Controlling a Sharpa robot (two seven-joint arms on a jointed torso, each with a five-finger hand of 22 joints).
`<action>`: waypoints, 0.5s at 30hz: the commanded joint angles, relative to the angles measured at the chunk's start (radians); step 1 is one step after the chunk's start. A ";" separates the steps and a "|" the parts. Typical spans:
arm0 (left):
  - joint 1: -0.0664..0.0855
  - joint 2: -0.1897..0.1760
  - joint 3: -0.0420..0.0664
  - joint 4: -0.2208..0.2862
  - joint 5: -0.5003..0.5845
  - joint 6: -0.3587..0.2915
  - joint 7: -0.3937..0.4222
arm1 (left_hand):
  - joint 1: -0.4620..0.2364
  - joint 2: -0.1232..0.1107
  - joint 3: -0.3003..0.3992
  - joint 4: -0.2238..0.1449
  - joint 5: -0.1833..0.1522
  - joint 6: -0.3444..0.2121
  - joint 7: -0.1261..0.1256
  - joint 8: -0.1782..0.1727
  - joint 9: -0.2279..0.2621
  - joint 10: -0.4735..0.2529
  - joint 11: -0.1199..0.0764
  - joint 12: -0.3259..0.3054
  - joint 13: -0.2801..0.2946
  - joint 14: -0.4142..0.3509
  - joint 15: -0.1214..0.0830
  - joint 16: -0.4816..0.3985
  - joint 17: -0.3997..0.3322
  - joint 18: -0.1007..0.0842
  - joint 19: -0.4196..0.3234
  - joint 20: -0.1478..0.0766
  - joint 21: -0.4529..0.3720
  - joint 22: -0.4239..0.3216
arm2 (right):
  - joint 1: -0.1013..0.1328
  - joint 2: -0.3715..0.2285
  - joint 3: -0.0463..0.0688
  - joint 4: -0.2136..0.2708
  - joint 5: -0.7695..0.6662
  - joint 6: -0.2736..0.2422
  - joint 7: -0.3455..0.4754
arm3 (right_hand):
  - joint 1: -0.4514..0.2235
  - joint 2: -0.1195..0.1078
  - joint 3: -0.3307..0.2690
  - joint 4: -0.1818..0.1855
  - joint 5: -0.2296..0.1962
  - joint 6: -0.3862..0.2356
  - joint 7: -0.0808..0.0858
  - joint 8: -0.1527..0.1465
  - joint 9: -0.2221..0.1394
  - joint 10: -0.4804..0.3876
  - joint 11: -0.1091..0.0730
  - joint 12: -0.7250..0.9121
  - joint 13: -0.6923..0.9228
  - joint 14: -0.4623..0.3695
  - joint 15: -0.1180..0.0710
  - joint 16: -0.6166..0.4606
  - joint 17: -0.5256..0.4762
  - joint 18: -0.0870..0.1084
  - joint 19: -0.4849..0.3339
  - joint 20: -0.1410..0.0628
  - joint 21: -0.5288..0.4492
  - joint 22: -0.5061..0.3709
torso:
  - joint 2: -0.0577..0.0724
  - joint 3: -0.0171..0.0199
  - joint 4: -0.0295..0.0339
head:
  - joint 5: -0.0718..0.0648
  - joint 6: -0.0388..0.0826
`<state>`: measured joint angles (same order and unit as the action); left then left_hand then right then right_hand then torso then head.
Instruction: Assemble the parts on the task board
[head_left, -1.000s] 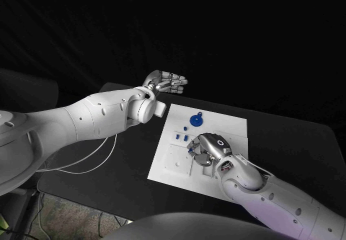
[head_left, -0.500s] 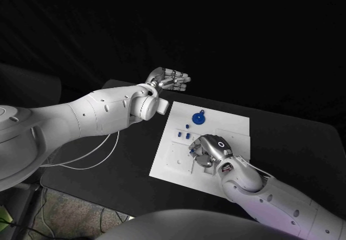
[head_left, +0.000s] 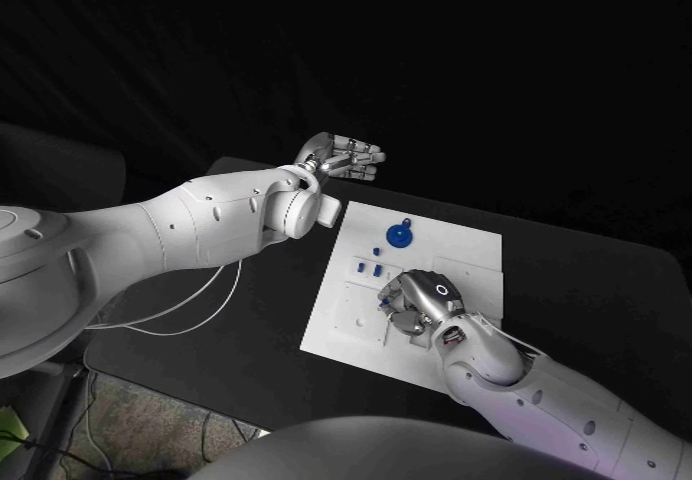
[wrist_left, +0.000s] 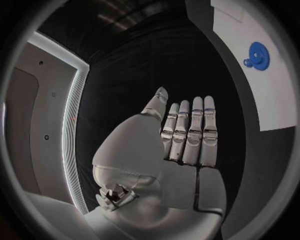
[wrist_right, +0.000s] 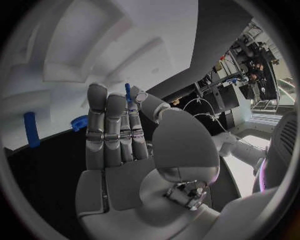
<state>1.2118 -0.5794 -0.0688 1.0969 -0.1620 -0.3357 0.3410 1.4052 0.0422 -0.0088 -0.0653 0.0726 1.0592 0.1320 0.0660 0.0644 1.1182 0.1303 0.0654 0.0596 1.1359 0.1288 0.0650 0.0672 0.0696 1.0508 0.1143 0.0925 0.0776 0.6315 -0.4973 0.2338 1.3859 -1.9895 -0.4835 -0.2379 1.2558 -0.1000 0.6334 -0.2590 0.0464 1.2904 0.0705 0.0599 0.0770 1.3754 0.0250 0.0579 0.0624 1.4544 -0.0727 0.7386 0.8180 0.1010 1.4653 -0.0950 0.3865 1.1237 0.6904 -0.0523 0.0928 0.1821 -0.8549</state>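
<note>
Blue peg (wrist_right: 127, 92) pinched in right hand (wrist_right: 125, 135), wrist view.

No legible text, label, brand, number or sign appears in any view. The task board (head_left: 464, 252) carries no readable print on its white face; its surface marks are recesses and raised outlines only. The blue parts standing on the task board bear no characters. The casings of both arms beside the task board show plain white shells with no lettering large enough to read.
</note>
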 joint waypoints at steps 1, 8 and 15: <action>0.002 0.004 0.001 0.001 0.005 0.008 0.012 | 0.007 0.000 -0.001 0.008 -0.001 0.004 0.000 -0.002 0.000 0.002 -0.001 -0.005 -0.001 -0.003 -0.002 -0.004 0.000 0.010 0.004 0.002 0.004 -0.001 | -0.001 0.002 -0.002 0.000 -0.015 0.001 0.002 | 0.005 -0.001 0.006 0.000 0.002 0.008 -0.001 0.005 0.002 0.019 -0.014 0.004 0.002 0.002 -0.002 0.000 0.001 0.013 0.040 -0.005 0.005 0.002 | -0.001 0.0001 0.0000 | 0.002 0.000; 0.002 0.006 0.001 0.000 0.005 0.009 0.011 | 0.008 0.000 -0.001 0.010 -0.002 0.002 0.001 -0.003 0.000 0.002 -0.001 -0.005 -0.001 -0.003 -0.002 -0.004 0.000 0.011 0.004 0.002 0.004 -0.001 | -0.001 0.001 -0.007 -0.001 -0.015 0.009 0.003 | 0.005 -0.001 0.006 0.000 0.002 0.008 -0.001 0.005 0.002 0.019 -0.014 0.004 0.002 0.002 -0.002 0.000 0.001 0.012 0.040 -0.005 0.008 0.003 | 0.000 0.0003 -0.0005 | 0.008 -0.002; 0.002 0.009 0.001 -0.001 0.005 0.010 0.011 | 0.008 0.000 -0.001 0.010 -0.002 0.002 0.001 -0.003 0.000 0.002 -0.001 -0.005 -0.001 -0.003 -0.002 -0.004 0.000 0.011 0.004 0.002 0.004 -0.001 | -0.001 0.003 -0.011 -0.005 -0.015 0.013 0.003 | 0.005 -0.001 0.006 0.000 0.002 0.008 -0.001 0.005 0.002 0.019 -0.014 0.004 0.002 0.002 -0.002 0.000 0.001 0.012 0.040 -0.005 0.008 0.003 | 0.000 0.0001 -0.0006 | 0.012 -0.004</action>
<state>1.2118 -0.5733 -0.0689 1.0954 -0.1617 -0.3351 0.3407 1.4052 0.0422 -0.0098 -0.0587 0.0726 1.0592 0.1320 0.0660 0.0644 1.1183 0.1303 0.0654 0.0596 1.1359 0.1289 0.0650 0.0672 0.0697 1.0509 0.1143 0.0925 0.0776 0.6314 -0.4966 0.2234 1.3809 -1.9912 -0.4814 -0.2379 1.2556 -0.1002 0.6332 -0.2592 0.0464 1.2927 0.0683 0.0595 0.0778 1.3738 0.0234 0.0570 0.0628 1.4544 -0.0726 0.7386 0.8179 0.1012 1.4650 -0.0946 0.3908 1.1257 0.6900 -0.0522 0.0922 0.1933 -0.8578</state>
